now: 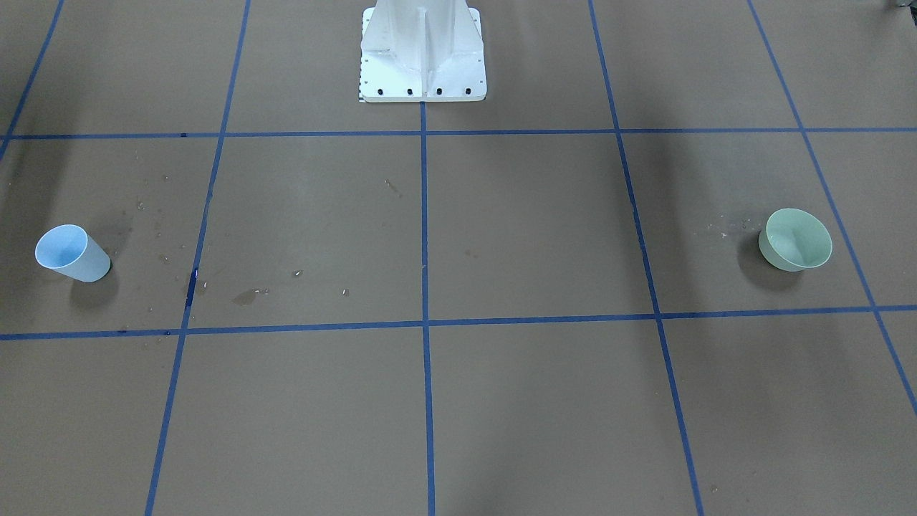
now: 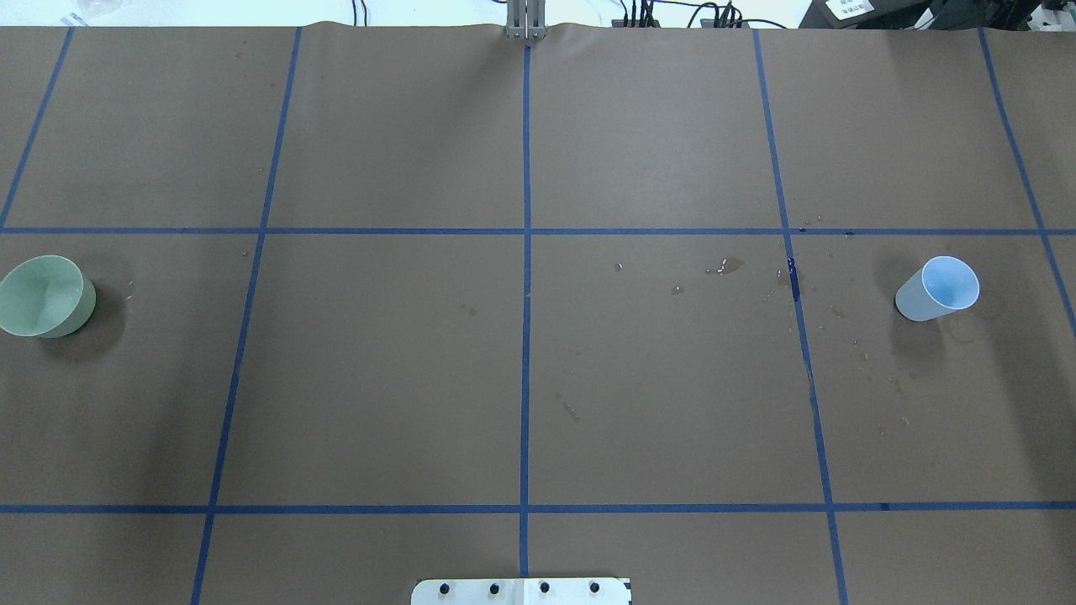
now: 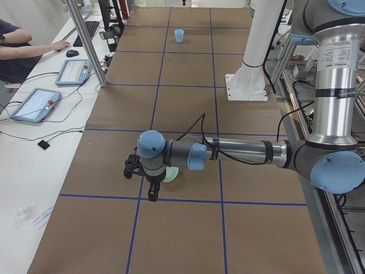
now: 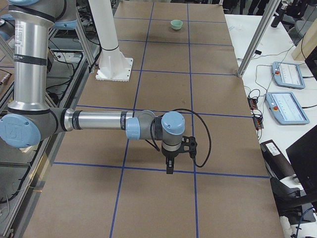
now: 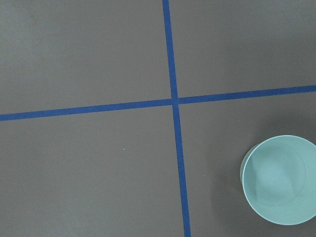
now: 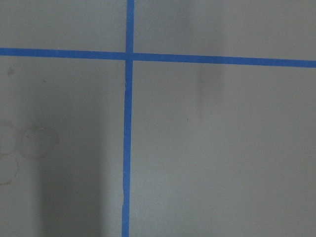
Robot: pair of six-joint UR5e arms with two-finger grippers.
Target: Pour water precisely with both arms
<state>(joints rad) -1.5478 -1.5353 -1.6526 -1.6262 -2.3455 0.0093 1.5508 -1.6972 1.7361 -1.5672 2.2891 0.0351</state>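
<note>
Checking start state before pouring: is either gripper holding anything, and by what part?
Nothing held: left gripper and right gripper hang empty; blue cup and green bowl stand untouched.

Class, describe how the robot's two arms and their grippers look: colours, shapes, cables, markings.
The left arm and right arm are silver-grey tubes with rounded light-blue joint caps; each upright tube carries a small printed label. A black cable loops beside each wrist. The left gripper and right gripper are black and slim.
</note>
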